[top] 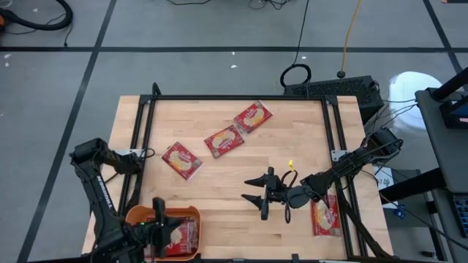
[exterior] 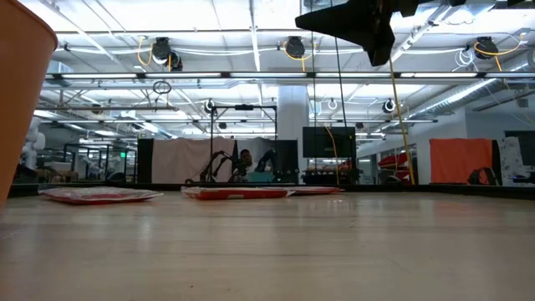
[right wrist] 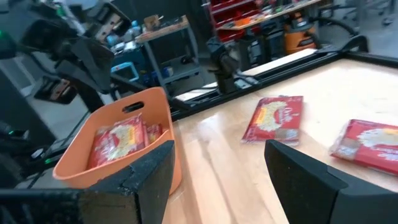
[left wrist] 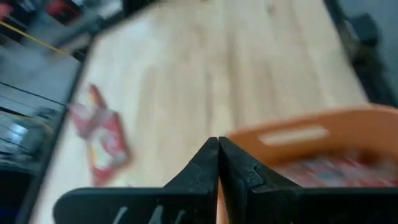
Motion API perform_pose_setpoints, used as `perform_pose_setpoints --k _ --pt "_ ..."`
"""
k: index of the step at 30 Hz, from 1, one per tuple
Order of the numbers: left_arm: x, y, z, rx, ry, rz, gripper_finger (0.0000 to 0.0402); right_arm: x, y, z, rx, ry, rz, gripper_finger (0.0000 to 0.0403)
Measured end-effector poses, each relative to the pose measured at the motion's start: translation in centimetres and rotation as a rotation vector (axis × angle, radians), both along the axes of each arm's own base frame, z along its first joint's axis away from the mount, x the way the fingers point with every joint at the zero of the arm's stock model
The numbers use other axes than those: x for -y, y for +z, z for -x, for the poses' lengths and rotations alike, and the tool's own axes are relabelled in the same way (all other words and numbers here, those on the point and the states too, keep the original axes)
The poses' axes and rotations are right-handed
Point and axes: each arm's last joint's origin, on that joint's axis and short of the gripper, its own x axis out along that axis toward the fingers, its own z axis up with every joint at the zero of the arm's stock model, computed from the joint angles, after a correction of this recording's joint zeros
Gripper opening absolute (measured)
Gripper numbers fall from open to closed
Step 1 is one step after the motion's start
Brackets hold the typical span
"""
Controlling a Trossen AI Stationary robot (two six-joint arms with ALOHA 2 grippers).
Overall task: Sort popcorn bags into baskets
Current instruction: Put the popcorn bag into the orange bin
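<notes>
A: High view first. Where's the orange basket (top: 136, 214)?
B: Near-left corner of the table (top: 219, 197), w/ popcorn bags inside (top: 178, 238). Left gripper (top: 157, 218) sits right over it, fingers pressed together, nothing between them.
A: And loose bags?
B: Three on the wood toward the middle and far side: one (top: 181, 160) left of centre, one (top: 224, 141) beside it, one (top: 253, 117) just past that and touching it. A fourth (top: 325, 216) lies at the near-right edge, partly under the right arm.
A: Right gripper (top: 257, 197)?
B: Over bare wood near mid-table, fingers spread wide apart, holding nothing.

A: Low view?
B: Flat red bags on the tabletop — one (exterior: 99, 195) at left, another (exterior: 237, 193) near centre. Orange basket wall (exterior: 18, 92) fills the left edge. A dark gripper hangs in at top; can't tell its fingers from here.

A: Left wrist view?
B: Blurry. Fingers (left wrist: 198, 171) meet tip to tip above the basket rim (left wrist: 298, 134), bags in it (left wrist: 336, 171); one bag (left wrist: 102, 138) off near the table's edge.

A: Right wrist view?
B: Fingers (right wrist: 308, 168) well apart, empty. Basket (right wrist: 81, 165) ahead w/ bags inside (right wrist: 121, 140) — two loose bags on the wood beyond, (right wrist: 273, 118) and (right wrist: 370, 144).
</notes>
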Motion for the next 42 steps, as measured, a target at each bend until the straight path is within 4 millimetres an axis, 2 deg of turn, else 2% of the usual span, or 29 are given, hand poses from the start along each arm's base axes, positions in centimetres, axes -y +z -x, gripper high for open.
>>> perform_pose_setpoints --k 7,13,20,25,31,34,38,42 --pt "-1.2 0.2 -2.1 0.033 0.034 -0.071 0.0012 -0.9 0.9 -0.1 0.0 -0.021 -0.025 0.0242" --pt "-1.2 0.4 -3.4 0.042 -0.006 -0.087 0.001 -2.7 3.2 -0.8 -0.226 -0.041 -0.081 0.0242" --pt "0.2 -0.5 -4.8 0.044 -0.188 -0.066 0.0009 -4.6 6.1 0.9 -0.44 -0.081 -0.162 0.0242" --pt "0.2 -1.9 -6.2 0.044 -0.279 -0.019 0.0009 -5.6 5.9 2.1 -0.537 -0.044 -0.273 0.0236" --pt "-2.2 -2.0 -5.4 0.114 -0.324 0.058 0.0015 -6.1 4.6 4.0 -0.78 -0.026 -0.391 0.021" --pt "-4.1 -1.0 -4.4 0.185 -0.33 0.129 0.0005 -6.3 4.2 5.1 -0.884 -0.043 -0.413 0.02" --pt "-6.2 0.1 -2.9 0.266 -0.317 0.211 0.0011 -6.1 3.6 7.0 -1.079 -0.121 -0.449 0.0189" --pt "-7.3 0.4 -1.7 0.298 -0.306 0.27 0.0025 -6.0 2.5 8.6 -1.201 -0.228 -0.494 0.0177"
